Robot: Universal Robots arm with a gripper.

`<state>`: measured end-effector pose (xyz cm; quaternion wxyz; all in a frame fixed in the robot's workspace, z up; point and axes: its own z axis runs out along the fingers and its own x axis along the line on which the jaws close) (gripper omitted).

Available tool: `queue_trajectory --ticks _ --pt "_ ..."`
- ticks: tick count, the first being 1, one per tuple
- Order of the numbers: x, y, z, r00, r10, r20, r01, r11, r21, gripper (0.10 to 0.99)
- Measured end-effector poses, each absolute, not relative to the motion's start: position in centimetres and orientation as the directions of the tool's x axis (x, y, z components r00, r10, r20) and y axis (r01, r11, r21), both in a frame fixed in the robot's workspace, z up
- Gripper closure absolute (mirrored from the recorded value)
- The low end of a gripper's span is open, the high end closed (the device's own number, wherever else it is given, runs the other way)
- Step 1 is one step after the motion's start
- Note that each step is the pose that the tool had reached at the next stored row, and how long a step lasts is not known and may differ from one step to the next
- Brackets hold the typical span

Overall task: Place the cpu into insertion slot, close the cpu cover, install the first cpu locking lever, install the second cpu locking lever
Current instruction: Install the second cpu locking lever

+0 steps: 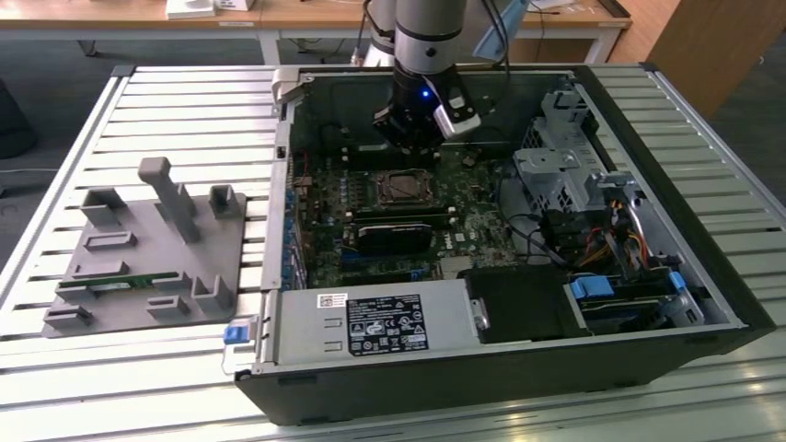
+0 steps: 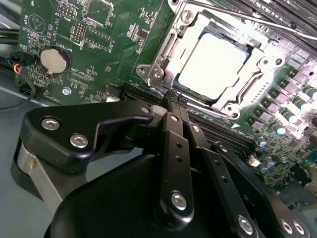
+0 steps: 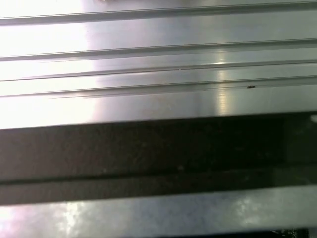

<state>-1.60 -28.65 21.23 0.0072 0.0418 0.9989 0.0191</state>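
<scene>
in the exterior view the black end effector [image 1: 406, 138] hangs inside the open black computer case [image 1: 516, 368] on the slatted metal desk [image 1: 147, 92], just beside the square socket. in the second wrist view its fingers [image 2: 174, 106] are pressed together, holding nothing, near the silver-grey metal cpu cover [image 2: 163, 54] framing the pale square cpu [image 2: 213, 62] seated in the insertion slot [image 2: 237, 45].

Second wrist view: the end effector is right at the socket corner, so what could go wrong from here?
1. The end effector tips sit against the cpu cover corner; a sideways slip might scrape the green board.
2. The cpu lies seated under the cover; pressing unevenly might shift it.
</scene>
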Motion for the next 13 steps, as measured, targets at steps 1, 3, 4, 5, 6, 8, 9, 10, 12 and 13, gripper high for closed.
queue_trajectory --ticks 1,3,4,5,6,8,9,10,12,13 --pt "-1.59 -28.66 21.23 -0.996 0.084 -0.013 0.083 0.996 0.039 0.980" --pt "-1.59 -28.69 21.23 -0.996 0.084 -0.013 0.083 0.996 0.039 0.980" --pt "-1.59 -28.71 21.23 -0.996 0.084 -0.013 0.083 0.996 0.039 0.980" --pt "-1.59 -28.73 21.23 -0.996 0.084 -0.013 0.083 0.996 0.039 0.980" --pt "-1.59 -28.75 21.23 -0.996 0.084 -0.013 0.083 0.996 0.039 0.980" --pt "-1.58 -28.87 21.23 -0.996 0.084 -0.013 0.083 0.996 0.039 0.980" --pt "-1.59 -28.91 21.23 -0.996 0.084 -0.013 0.083 0.996 0.039 0.980" --pt "-1.59 -28.96 21.23 -0.996 0.084 -0.013 0.083 0.996 0.039 0.980" --pt "-1.59 -29.08 21.23 -0.996 0.084 -0.013 0.083 0.996 0.039 0.980" --pt "-1.59 -29.16 21.23 -0.996 0.084 -0.013 0.083 0.996 0.039 0.980"
